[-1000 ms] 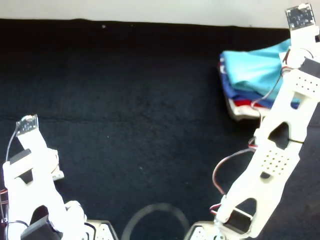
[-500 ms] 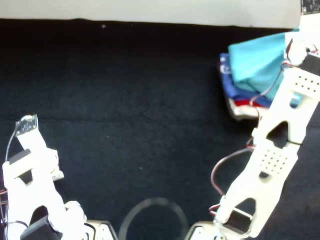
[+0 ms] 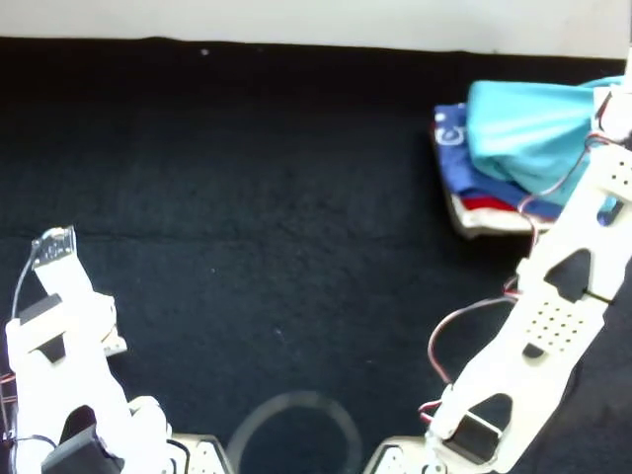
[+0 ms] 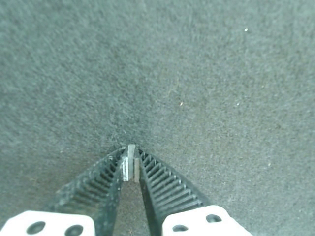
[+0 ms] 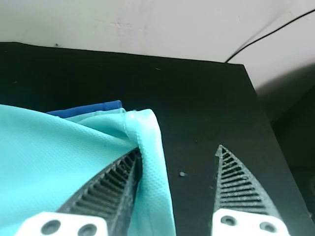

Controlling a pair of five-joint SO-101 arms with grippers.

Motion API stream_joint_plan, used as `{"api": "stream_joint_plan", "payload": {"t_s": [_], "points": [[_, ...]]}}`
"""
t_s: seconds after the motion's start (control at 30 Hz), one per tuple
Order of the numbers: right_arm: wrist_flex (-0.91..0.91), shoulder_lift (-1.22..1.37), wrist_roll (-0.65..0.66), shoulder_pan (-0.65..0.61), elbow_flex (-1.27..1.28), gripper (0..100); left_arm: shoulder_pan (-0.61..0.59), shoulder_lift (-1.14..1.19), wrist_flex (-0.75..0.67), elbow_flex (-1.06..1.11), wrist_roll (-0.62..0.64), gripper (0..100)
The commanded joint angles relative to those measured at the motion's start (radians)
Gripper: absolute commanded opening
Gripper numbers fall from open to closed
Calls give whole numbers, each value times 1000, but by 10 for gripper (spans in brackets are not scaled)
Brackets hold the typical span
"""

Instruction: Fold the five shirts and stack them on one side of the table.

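Right fingers (image 5: 236,184) spread: one against the turquoise shirt (image 5: 49,157) topping the stack (image 3: 464,170), the other over bare bench (image 5: 197,123) near its corner edge. The shirt's folded corner points past the fingertips. Left fingers (image 4: 167,184) pressed together above open bench.

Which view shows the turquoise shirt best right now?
The high view: the turquoise shirt lies atop the stack, partly behind the right arm. The right wrist view gives one folded edge close up; the left wrist view faces table.

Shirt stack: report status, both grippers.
Left gripper shut, over the black table. Right gripper open at turquoise shirt topping the stack. Nothing blocking.
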Motion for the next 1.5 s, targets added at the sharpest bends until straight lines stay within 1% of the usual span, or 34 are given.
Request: {"api": "stream_joint_plan", "payload": {"t_s": [0.0,0.1,0.2,0.23,0.27,0.4,0.43,0.5,0.57,0.67,0.83,0.87,0.9,0.97,1.03,1.1,1.3,1.37,1.47], "points": [[24,-13,-8,13,-47,215,-1,-8,-15,5,-6,12],[102,-8,-11,1,-27,217,-1,-8,-15,5,-6,12],[140,27,-25,-36,58,226,-1,-8,-15,5,-6,12],[140,42,-66,-44,76,236,-1,-8,-15,5,-6,12],[139,59,-141,-48,88,245,-1,-8,-15,5,-6,12],[134,101,-517,-48,87,289,-1,-8,-15,5,-6,12],[136,101,-577,-47,87,300,-1,-8,-15,5,-6,12],[140,97,-614,-45,87,306,-1,-8,-15,5,-6,12],[139,97,-612,-45,70,306,-1,-8,-15,5,-6,12],[140,99,-612,-41,-35,307,-1,-8,-15,5,-6,12],[142,99,-612,-38,-305,301,-1,-8,-15,5,-6,12],[150,99,-612,-38,-354,280,-1,-8,-15,5,-6,12],[170,99,-612,-41,-395,237,-1,-8,-15,5,-6,12],[197,94,-603,-54,-446,111,-1,-8,-15,5,-6,12],[217,87,-506,-84,-429,5,-1,-8,-15,5,-6,12],[289,85,-402,-114,-417,15,-1,-8,-15,5,-6,12],[568,81,-267,-240,-417,6,-1,-8,-15,5,-6,12],[593,85,-233,-275,-407,6,-1,-8,-15,5,-6,12],[593,88,-207,-291,-397,6,-1,-8,-15,5,-6,12]]}}
